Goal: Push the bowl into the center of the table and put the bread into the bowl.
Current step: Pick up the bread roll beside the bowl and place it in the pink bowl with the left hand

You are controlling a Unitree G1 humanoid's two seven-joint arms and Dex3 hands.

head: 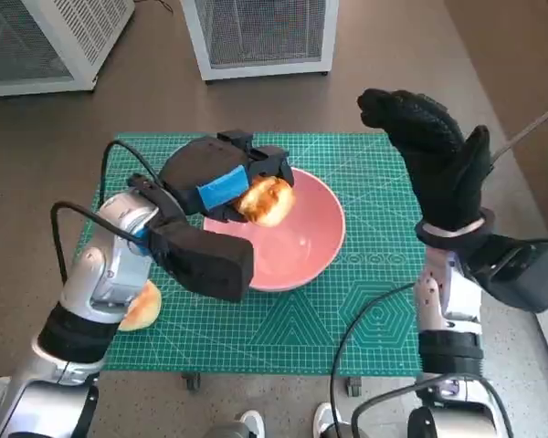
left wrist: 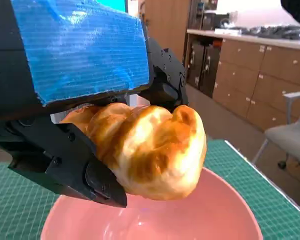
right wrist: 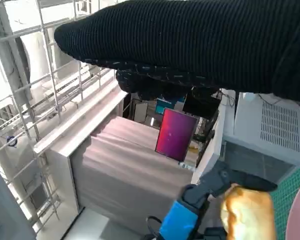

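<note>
The left robot hand (head: 224, 182) grips the bread (head: 268, 201) above the pink bowl (head: 310, 245) on the bench (head: 365, 301). The right robot hand (head: 434, 151) hangs raised beside the bowl, holding nothing, fingers loosely apart.

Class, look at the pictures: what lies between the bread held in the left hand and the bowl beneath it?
Nothing: in the left wrist view the bread, held by the left hand, hangs just above the pink bowl with only bare air between them.

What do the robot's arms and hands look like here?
Both forearms are pale silver-grey with black cuffs and loose black cables. The left robot hand is black, boxy, with blue tape across its back. The right robot hand wears a black knitted glove with a pale band at the wrist.
</note>
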